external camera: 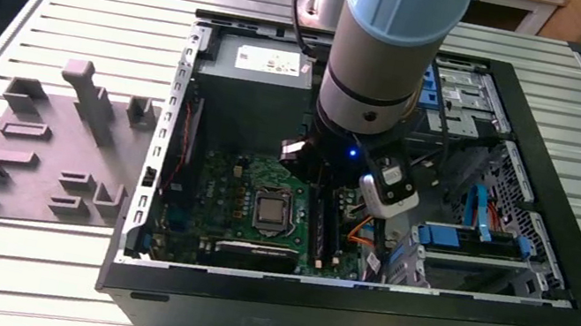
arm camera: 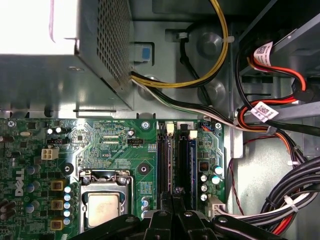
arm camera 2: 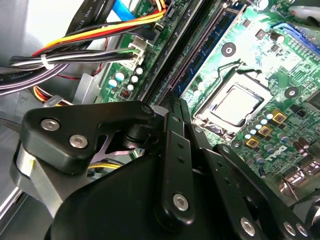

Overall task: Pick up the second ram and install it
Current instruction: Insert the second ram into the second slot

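over the open computer case [external camera: 570, 203], your gripper [arm camera: 172, 196] hangs low above the motherboard [arm camera: 120, 150], its black fingers [arm camera 2: 172, 120] drawn together at the memory slots [arm camera: 165, 160]. the second ram [arm camera: 184, 160], a dark blue-green stick, stands on edge in a slot beside the processor socket [arm camera: 102, 205], its long axis running along the slots, from the gripper toward the board's edge. whether the fingertips pinch it, you cannot tell.

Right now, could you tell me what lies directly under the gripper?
The motherboard's memory slots run beneath the gripper, one holding a ram stick; their near ends are covered.
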Available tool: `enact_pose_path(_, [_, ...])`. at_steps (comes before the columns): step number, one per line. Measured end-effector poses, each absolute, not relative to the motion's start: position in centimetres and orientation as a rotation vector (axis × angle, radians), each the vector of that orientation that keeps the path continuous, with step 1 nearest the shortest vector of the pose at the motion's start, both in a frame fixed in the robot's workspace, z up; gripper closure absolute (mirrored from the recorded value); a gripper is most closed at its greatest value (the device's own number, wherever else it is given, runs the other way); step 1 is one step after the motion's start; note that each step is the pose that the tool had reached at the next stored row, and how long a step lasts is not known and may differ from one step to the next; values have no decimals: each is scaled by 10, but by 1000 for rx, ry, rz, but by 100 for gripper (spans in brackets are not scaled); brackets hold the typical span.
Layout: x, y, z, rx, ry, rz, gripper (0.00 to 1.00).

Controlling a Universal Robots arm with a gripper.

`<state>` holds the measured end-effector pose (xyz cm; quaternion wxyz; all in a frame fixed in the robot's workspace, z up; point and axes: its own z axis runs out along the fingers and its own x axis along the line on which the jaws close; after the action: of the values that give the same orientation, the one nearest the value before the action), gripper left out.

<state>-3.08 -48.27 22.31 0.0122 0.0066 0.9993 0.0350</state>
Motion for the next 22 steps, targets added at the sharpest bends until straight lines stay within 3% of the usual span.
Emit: enact_pose_path(22, [-31, -483, 218, 22, 3115, 117, 88])
